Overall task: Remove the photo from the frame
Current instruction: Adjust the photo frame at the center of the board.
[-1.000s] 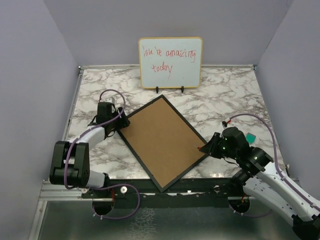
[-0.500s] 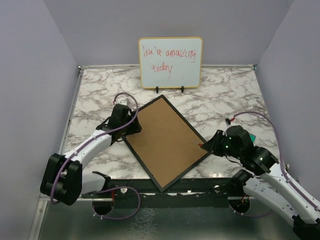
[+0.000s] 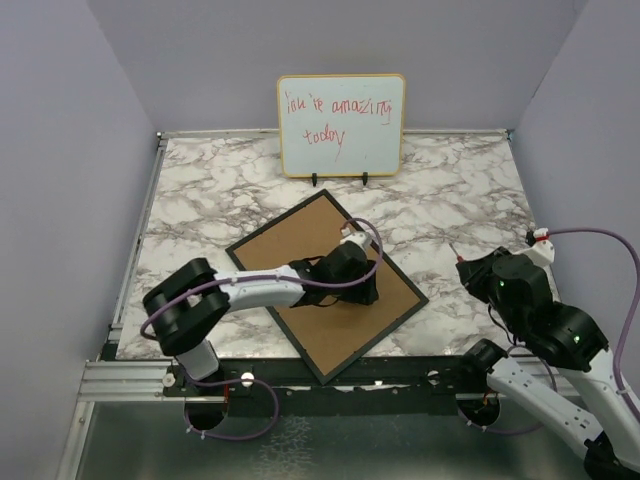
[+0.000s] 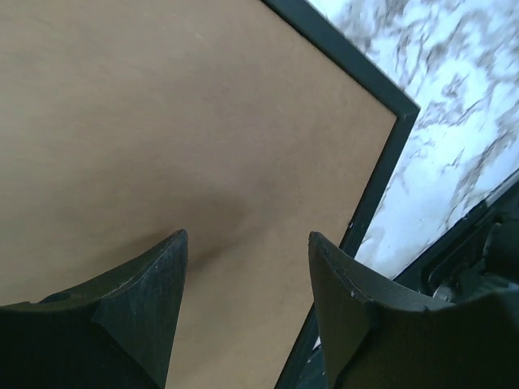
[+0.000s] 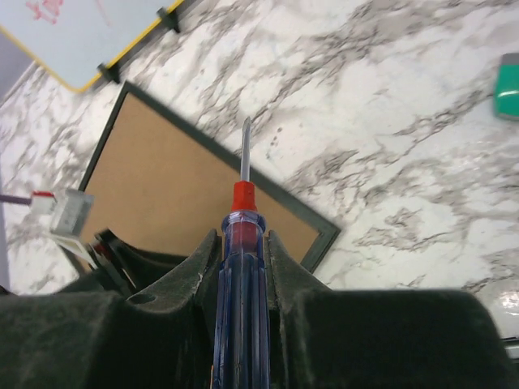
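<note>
The frame (image 3: 297, 236) lies flat on the bench (image 3: 200, 190) at the centre of the top view, turned cornerwise like a diamond, its brown back panel facing up inside the thin black rim. The photo cannot be seen from this side.

The left arm reaches across the lower half of the frame, and the left claw (image 4: 246, 243) hangs over the back panel with its two fingers spread and nothing between them. In the left wrist view one black corner of the frame sits at the upper right, with marbled bench beyond it.

The right claw (image 5: 242, 239) is off the frame, above the bench at the right of the top view. It is pinching a screwdriver (image 5: 239, 284) with a clear blue handle and red collar. In the right wrist view its blade points up toward the frame's edge without touching it.

A whiteboard (image 3: 341, 124) with red handwriting stands upright at the top centre. A small green object (image 5: 508, 85) lies at the upper right of the right wrist view.
</note>
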Robot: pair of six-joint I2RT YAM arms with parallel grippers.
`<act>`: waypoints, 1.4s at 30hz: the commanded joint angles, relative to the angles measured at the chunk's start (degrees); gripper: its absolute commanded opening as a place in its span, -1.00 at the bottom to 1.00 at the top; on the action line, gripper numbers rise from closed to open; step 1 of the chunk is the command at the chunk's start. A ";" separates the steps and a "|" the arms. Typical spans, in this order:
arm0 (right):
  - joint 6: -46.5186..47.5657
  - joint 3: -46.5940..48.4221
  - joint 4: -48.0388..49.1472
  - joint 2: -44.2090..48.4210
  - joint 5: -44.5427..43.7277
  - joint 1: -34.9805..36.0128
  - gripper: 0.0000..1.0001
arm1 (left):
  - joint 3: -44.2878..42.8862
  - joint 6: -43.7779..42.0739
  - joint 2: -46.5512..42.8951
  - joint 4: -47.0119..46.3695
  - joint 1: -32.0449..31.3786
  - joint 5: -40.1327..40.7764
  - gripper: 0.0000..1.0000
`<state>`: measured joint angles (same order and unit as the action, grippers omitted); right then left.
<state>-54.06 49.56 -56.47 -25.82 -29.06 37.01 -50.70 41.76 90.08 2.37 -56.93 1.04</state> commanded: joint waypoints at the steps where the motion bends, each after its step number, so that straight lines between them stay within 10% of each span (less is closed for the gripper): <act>1: -0.91 3.93 -5.85 -4.93 -11.77 -0.01 -0.99 | -7.32 3.95 8.87 -7.48 -5.27 2.01 0.24; 28: -3.75 9.91 -10.02 -5.19 -19.04 -0.01 -0.99 | -53.34 19.07 55.84 -23.39 -4.74 -5.27 0.24; 42: -1.63 8.81 -7.27 -5.15 -16.61 -0.01 -0.99 | -29.17 -5.43 27.88 -8.58 -5.04 -0.97 0.34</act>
<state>-56.18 59.16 -64.58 -31.42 -45.60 37.01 -84.47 48.45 128.49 -19.09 -59.46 -5.65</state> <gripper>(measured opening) 0.212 0.646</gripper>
